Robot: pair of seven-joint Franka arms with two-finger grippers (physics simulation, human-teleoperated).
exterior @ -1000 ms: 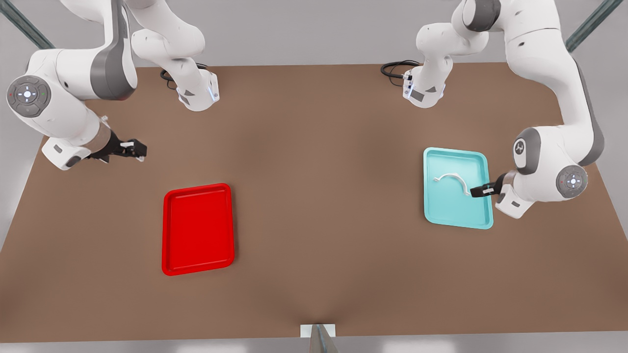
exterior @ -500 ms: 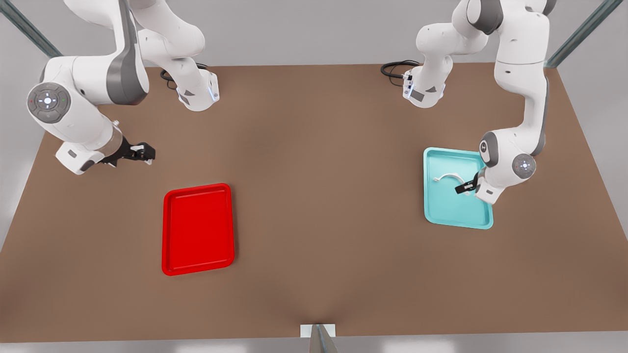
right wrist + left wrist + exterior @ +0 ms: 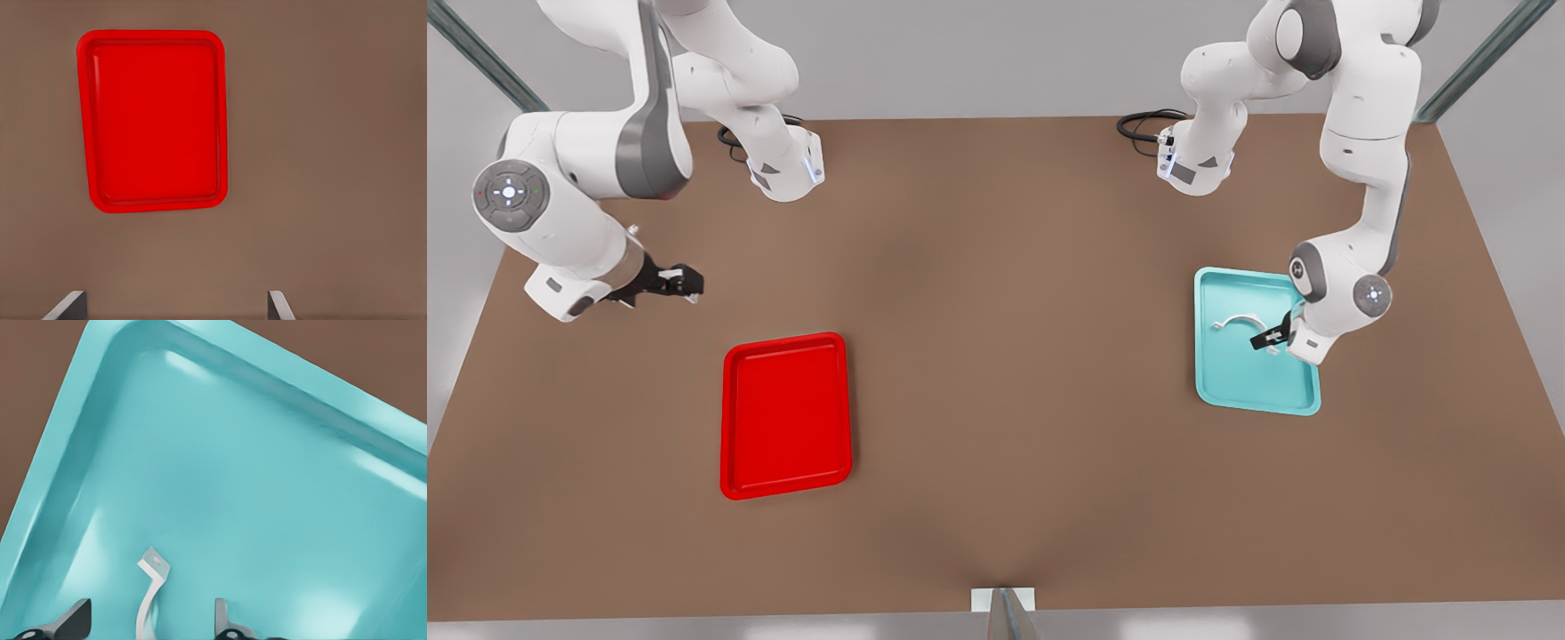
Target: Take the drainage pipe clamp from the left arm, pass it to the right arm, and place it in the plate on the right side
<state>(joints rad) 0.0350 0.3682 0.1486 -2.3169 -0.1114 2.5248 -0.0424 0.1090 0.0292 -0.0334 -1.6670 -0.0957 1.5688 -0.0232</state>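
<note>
— How much of the drainage pipe clamp (image 3: 151, 590) shows from the left wrist?

— One tab and a stretch of strap; the rest runs off the picture's edge between the left gripper (image 3: 150, 623) fingertips (image 3: 73, 620).

— And in the front view?

— The left gripper (image 3: 1270, 339) covers the clamp's near end — whether the fingers touch it is too small to tell.

— The right gripper (image 3: 175, 305)?

— Just two finger tips at the wrist picture's edge.

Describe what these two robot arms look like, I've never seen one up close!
Both arms are alike: glossy white rounded segments with grey joint sections and round grey caps bearing small lights. Black cables coil at each base. The left gripper and the right gripper are small, black and two-fingered; the fingers look dark grey and wedge-shaped seen from the wrist.
</note>
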